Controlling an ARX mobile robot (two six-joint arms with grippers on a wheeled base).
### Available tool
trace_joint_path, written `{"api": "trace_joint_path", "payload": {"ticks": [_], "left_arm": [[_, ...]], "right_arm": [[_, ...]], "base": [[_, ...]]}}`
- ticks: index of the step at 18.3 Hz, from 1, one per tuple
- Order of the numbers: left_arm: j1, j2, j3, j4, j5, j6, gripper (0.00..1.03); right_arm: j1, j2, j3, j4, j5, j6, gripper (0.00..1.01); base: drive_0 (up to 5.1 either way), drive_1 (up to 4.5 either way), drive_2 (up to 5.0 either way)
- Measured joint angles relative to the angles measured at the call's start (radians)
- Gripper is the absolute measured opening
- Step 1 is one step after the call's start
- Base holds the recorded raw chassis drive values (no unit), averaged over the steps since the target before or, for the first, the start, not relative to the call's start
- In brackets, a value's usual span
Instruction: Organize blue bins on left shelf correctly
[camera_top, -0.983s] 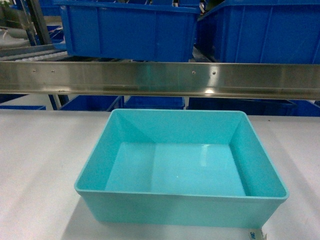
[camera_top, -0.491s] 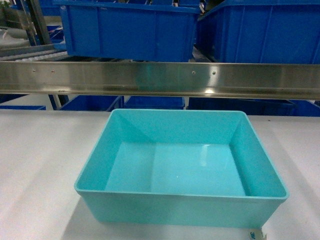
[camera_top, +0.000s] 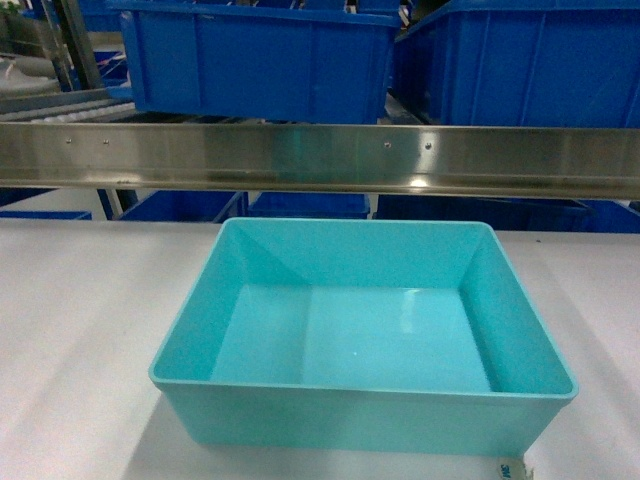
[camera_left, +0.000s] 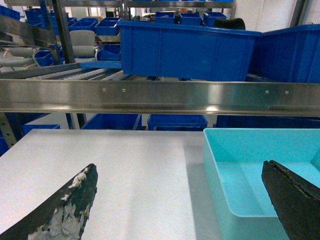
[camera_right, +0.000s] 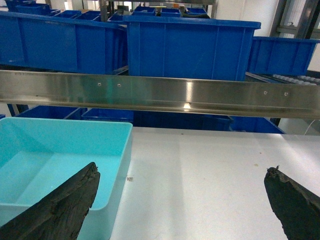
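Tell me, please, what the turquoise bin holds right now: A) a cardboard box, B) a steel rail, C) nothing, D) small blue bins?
C: the turquoise bin shows only its bare, glossy floor, and no fingers reach into it.

A white counter carries one turquoise bin. The bin sits just before the steel shelf rail. Royal-blue bins rest above that rail.

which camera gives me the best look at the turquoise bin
The head view: the turquoise bin shows whole, empty, with all four walls and the full rim, on the white table. The left wrist view shows only its left part, cut off at the right edge. The right wrist view shows only its right part, cut off at the left.
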Motion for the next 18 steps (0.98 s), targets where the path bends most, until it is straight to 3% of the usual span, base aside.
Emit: {"api": "trace_joint_path", "payload": {"ticks": [3, 5, 7, 11, 13, 15, 18], "left_arm": [[0.0, 0.0, 0.0, 0.0, 0.0, 0.0, 0.98], [-0.005, 0.023, 0.0, 0.041, -0.002, -0.005, 0.98], [-0.047, 0.182, 0.008, 0.154, -0.051, -0.031, 0.98], [-0.151, 0.561, 0.042, 0.402, -0.161, -0.029, 0.98], [-0.176, 0.751, 0.092, 0.513, -0.209, -0.03, 0.98], [-0.203, 0.891, 0.137, 0.548, -0.238, -0.039, 0.98], [-0.233, 1.038, 0.214, 0.57, -0.283, -0.055, 0.98]], "right_arm": [[0.0, 0.005, 0.0, 0.012, 0.0, 0.0, 0.98], [0.027, 0.119, 0.004, 0.153, 0.007, 0.004, 0.98], [0.063, 0.299, 0.024, 0.266, 0.016, 0.01, 0.98], [0.134, 0.626, 0.148, 0.428, 0.042, 0.008, 0.98], [0.143, 0.807, 0.217, 0.459, 0.031, -0.001, 0.98], [0.134, 0.942, 0.282, 0.478, 0.021, -0.009, 0.98], [0.131, 1.071, 0.387, 0.387, -0.017, -0.01, 0.98]], "base": [[0.0, 0.0, 0.0], [0.0, 0.0, 0.0], [0.0, 0.0, 0.0], [0.0, 0.0, 0.0], [0.0, 0.0, 0.0], [0.0, 0.0, 0.0], [0.0, 0.0, 0.0]]}}
